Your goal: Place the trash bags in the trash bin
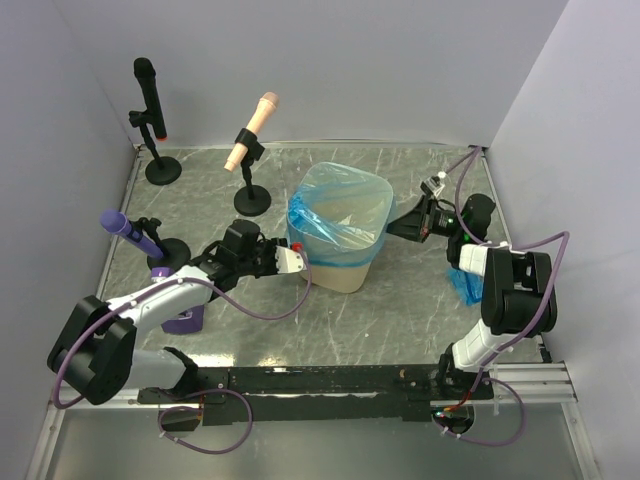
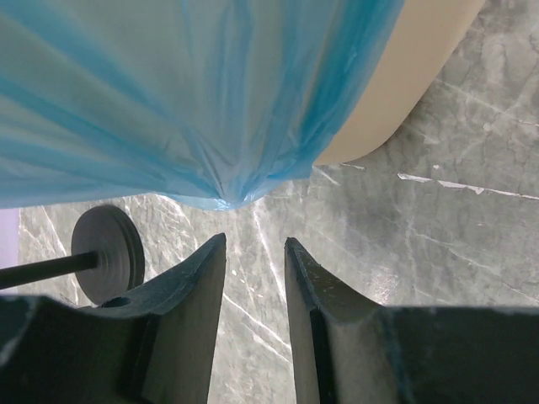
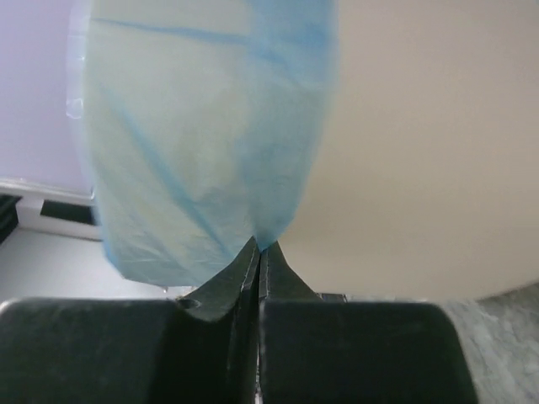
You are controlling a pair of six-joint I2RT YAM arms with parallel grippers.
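Trash bin [image 1: 345, 272] carries blue bag [image 1: 340, 205] over its rim, fitting unfinished; right claw [image 3: 257, 247] pinches the bag's hem, left claw [image 2: 254, 246] spread, empty; spare bag [image 1: 465, 287] lies outside.

Cream-beige plastic trash bin [image 1: 335, 276] plain, unpatterned; translucent light-blue plastic trash bag [image 1: 335, 236] streaked deeper blue along folds; grey-green marbled desk [image 1: 400, 320] with pale veins; matte black stand microphone [image 1: 146, 85]; peach-pink microphone [image 1: 255, 125]; purple microphone [image 1: 122, 226]; pale lavender walls [image 1: 330, 70].
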